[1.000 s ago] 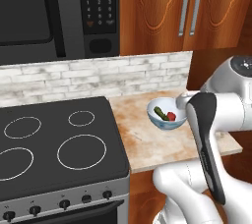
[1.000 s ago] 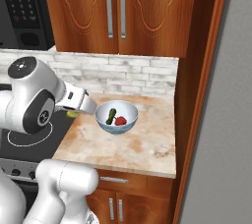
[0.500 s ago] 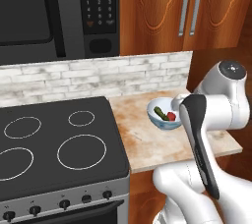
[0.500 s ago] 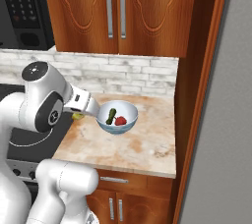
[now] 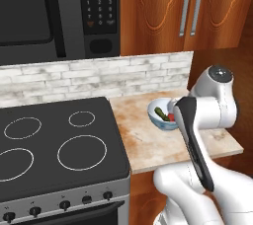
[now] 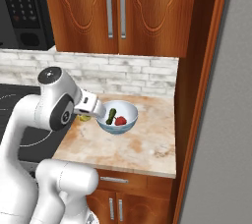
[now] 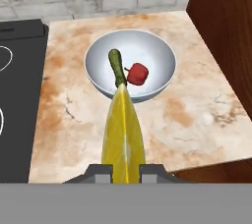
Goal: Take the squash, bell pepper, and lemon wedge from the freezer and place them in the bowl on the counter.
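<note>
Over the desk, short of the bowl: the arm is hovering with its load.
Pincer (image 7: 125, 168): pressing together on the lemon wedge (image 7: 123, 137), the yellow chunk sticking out forward between the tips.
Wedge axis: running lengthwise straight away from the pincer, its pointed far end aiming at the bowl (image 7: 162, 56).
Key relation: the bowl is lying directly ahead along that same axis; in the hand view the wedge's tip is overlapping the near rim, though I judge the pincer itself is sitting back from the rim rather than above the hollow.
Side check: in the right base view the pincer (image 6: 87, 114) is sitting just beside the bowl's (image 6: 124, 126) stove-side rim, a little yellow showing beneath it.
Bowl contents: squash (image 7: 116, 68) lying with its long axis roughly in line with the wedge; bell pepper (image 7: 138, 73) touching it on the cabinet side.
Desk (image 7: 197, 115): carrying the bowl near its middle, black stovetop (image 7: 17, 80) alongside.
Coming move, as judged: carrying forward along the axis, then letting go over the hollow.
</note>
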